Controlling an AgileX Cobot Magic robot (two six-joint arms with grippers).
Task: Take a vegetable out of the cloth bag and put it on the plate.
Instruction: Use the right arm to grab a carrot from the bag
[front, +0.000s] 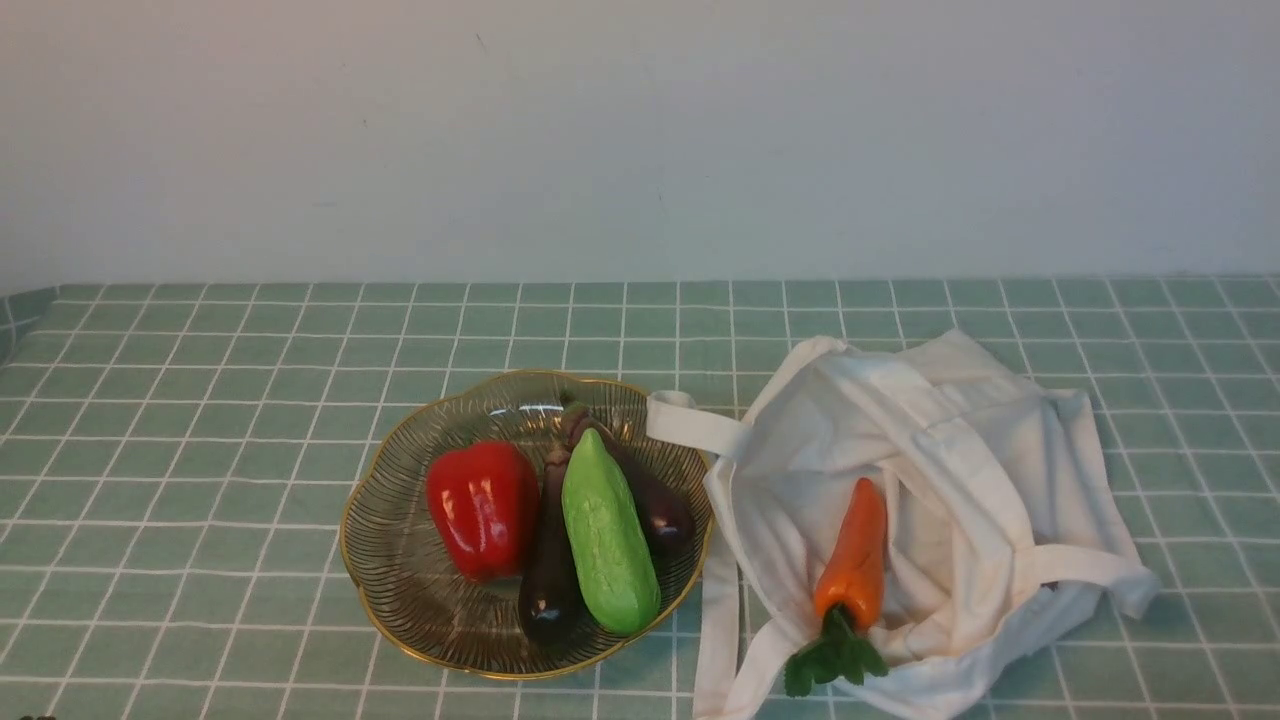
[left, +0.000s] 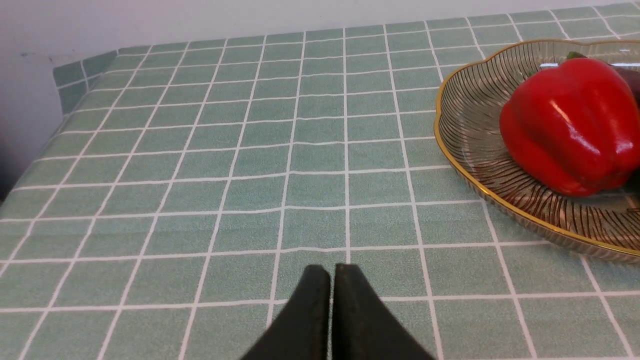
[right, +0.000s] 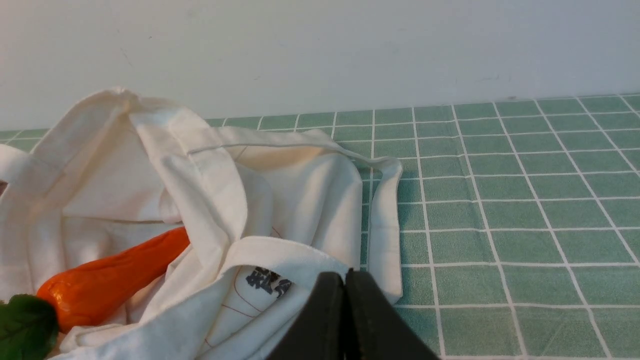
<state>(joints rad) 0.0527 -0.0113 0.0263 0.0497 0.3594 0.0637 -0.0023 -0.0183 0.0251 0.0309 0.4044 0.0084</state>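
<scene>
The orange carrot (front: 853, 562) lies in the open mouth of the off-white cloth bag (front: 960, 450) at the front right, its green leaves (front: 833, 657) pointing at the table's front edge. It also shows in the right wrist view (right: 112, 277) inside the bag (right: 210, 200). The glass plate (front: 400, 560) with a gold rim stands left of the bag. My left gripper (left: 331, 272) is shut and empty over bare cloth, left of the plate (left: 470, 135). My right gripper (right: 344, 277) is shut and empty at the bag's near right edge. Neither gripper shows in the front view.
The plate holds a red bell pepper (front: 483, 508), a light green cucumber (front: 606, 535) and two dark eggplants (front: 548, 560). A bag strap (front: 718, 610) runs along the plate's right side. A green checked tablecloth (front: 200, 450) covers the table; a pale wall stands behind.
</scene>
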